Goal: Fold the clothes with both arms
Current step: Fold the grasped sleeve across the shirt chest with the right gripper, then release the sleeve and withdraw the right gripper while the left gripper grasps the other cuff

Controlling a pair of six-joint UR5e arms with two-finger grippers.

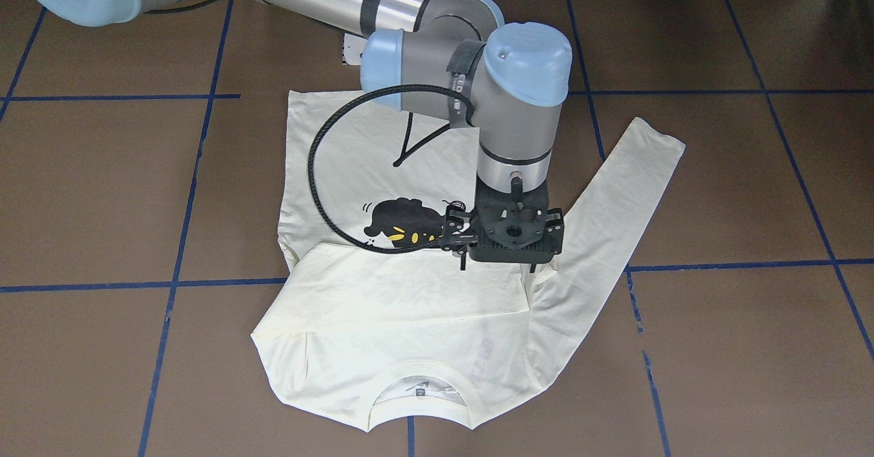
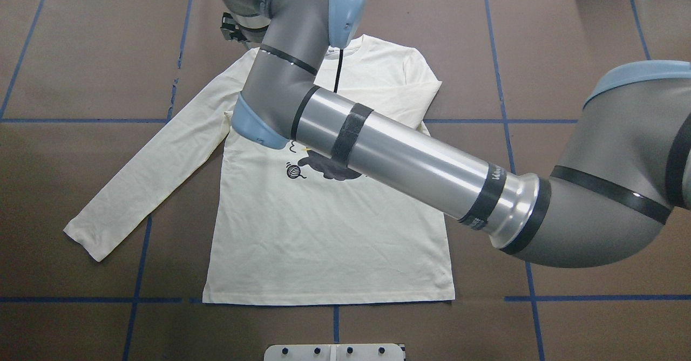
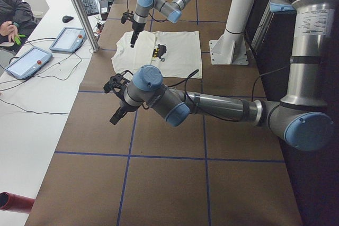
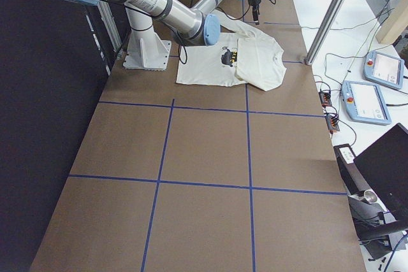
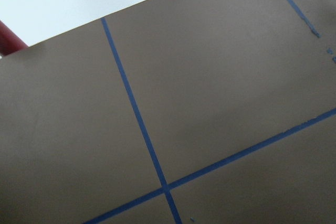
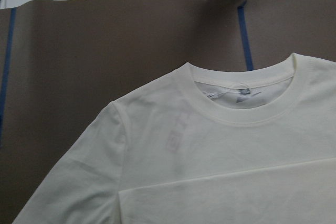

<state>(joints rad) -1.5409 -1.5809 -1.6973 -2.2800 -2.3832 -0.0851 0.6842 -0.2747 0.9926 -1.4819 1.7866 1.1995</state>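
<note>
One cream T-shirt [image 2: 324, 231], sleeve [image 2: 415, 86] folded over, right fingers [image 3: 133, 39] above it, left fingers [image 3: 116, 116] well aside, both grippers open

We are counting one cream-white long-sleeved fabric T-shirt [image 2: 324, 231], two silver-grey jointed metal robot arms [image 2: 410, 161] [image 3: 222, 107], two black two-finger grippers [image 3: 115, 117] [image 3: 133, 38], and two grey flat touchscreen tablets [image 3: 66, 39] [image 3: 26, 62].

light: even, bright | shadows: soft | glare: faint | focus: sharp
</note>
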